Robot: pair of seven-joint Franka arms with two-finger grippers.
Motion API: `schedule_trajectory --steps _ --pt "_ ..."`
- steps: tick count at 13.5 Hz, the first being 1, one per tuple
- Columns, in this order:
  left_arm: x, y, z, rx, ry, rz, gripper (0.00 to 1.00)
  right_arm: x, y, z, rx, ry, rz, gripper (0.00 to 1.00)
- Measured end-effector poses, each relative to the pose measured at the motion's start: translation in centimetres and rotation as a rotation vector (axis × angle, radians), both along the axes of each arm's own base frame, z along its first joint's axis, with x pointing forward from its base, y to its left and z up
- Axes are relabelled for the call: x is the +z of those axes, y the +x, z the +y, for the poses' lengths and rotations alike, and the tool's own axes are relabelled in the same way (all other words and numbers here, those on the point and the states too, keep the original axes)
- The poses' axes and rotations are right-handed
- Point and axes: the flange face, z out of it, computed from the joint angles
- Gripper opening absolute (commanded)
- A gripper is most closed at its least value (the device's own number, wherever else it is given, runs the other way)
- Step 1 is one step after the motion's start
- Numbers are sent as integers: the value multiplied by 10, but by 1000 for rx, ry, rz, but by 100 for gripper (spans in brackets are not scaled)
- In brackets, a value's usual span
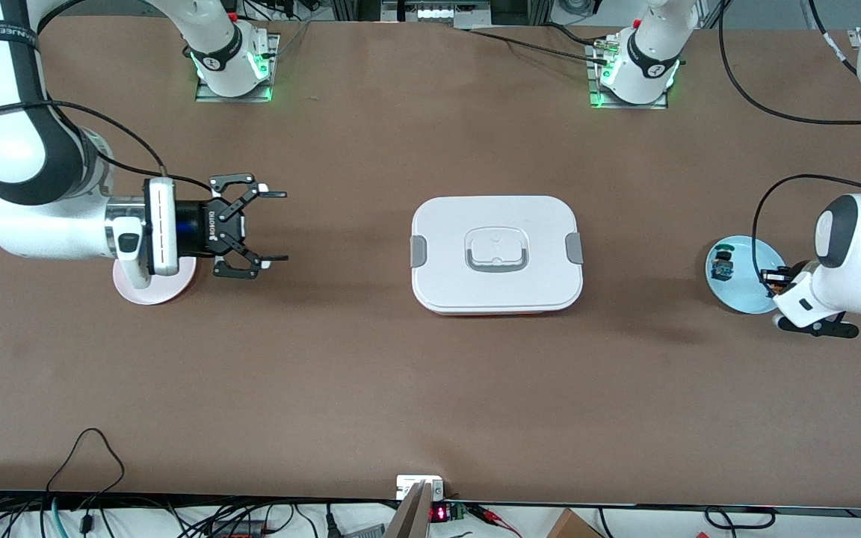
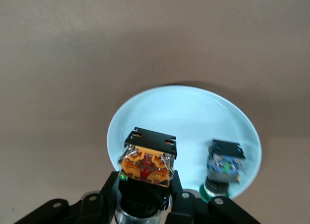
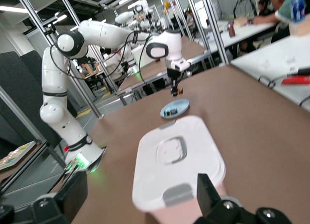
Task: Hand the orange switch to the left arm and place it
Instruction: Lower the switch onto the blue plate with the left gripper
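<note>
My left gripper [image 1: 778,284] is shut on the orange switch [image 1: 773,278] and holds it a little above the light blue plate [image 1: 744,295] at the left arm's end of the table. In the left wrist view the fingers [image 2: 180,199] clamp the switch's black body, its blocky black end toward the plate [image 2: 184,117]. My right gripper [image 1: 281,226] is open and empty, held level over the table beside a pink plate [image 1: 165,291], pointing at the white box [image 1: 496,252]. The box [image 3: 177,161] shows in the right wrist view between the open fingers [image 3: 207,187].
A small switch with a blue-green cap [image 1: 720,267] lies on the light blue plate and also shows in the left wrist view [image 2: 224,167]. The box stands in the table's middle between the two plates. Cables hang along the table edge nearest the front camera.
</note>
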Motion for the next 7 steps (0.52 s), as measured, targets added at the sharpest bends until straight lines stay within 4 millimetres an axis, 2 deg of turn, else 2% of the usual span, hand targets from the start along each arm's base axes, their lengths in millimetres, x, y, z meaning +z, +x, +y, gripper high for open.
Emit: schedule_trajectory --steps 3,7 --pt "-22 -2 14 6 -24 -10 3 2 -5 -19 2 -85 128 100" --pt "-56 -9 32 -12 -71 -7 8 26 -9 -26 -61 -236 317 100"
